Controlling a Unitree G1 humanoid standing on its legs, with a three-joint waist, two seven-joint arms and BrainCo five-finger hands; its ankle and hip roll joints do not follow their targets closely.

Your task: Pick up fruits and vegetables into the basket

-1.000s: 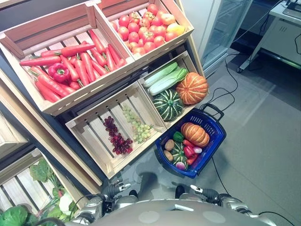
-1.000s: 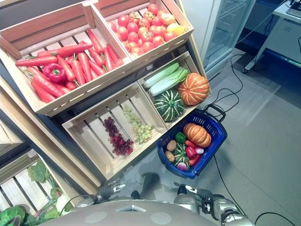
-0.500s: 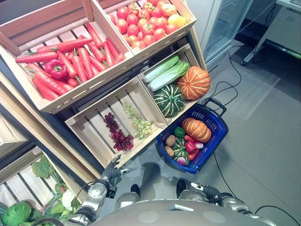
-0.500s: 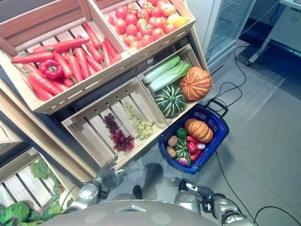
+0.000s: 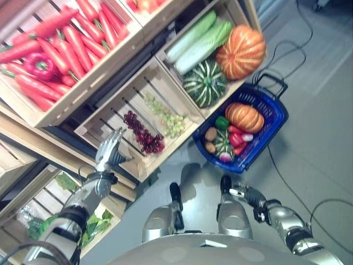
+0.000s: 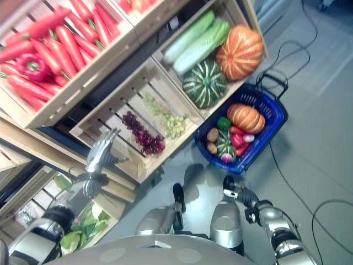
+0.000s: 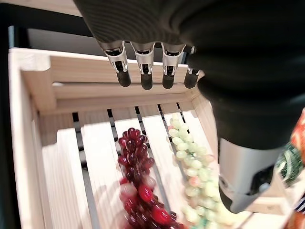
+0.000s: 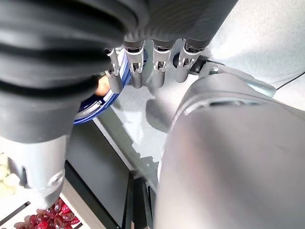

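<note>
Carrots (image 5: pixel 66 52) are lying in the upper left crate with a red pepper (image 5: pixel 37 63) among them, their far ends running off the frame's edge. Below, the left hand (image 5: pixel 109 150) is hovering with fingers straight and spread before the near rim of the slatted wooden crate (image 5: pixel 105 118), empty, touching nothing. In its wrist view the fingertips (image 7: pixel 144 78) are pointing at the crate's back wall, while the red grapes (image 5: pixel 144 138) and green grapes (image 5: pixel 168 116) are lying side by side on the slats; their near ends are blurring out of focus. To the right, a striped green squash (image 5: pixel 204 84) and an orange pumpkin (image 5: pixel 241 51) are sitting in the next crate beside long pale cabbages (image 5: pixel 198 36). The blue basket (image 5: pixel 276 118) is standing on the floor, holding a small pumpkin (image 5: pixel 244 117) and mixed vegetables too small to tell apart. Lowest right, the right hand (image 5: pixel 244 193) is hanging by the robot's side, fingers straight and empty.
</note>
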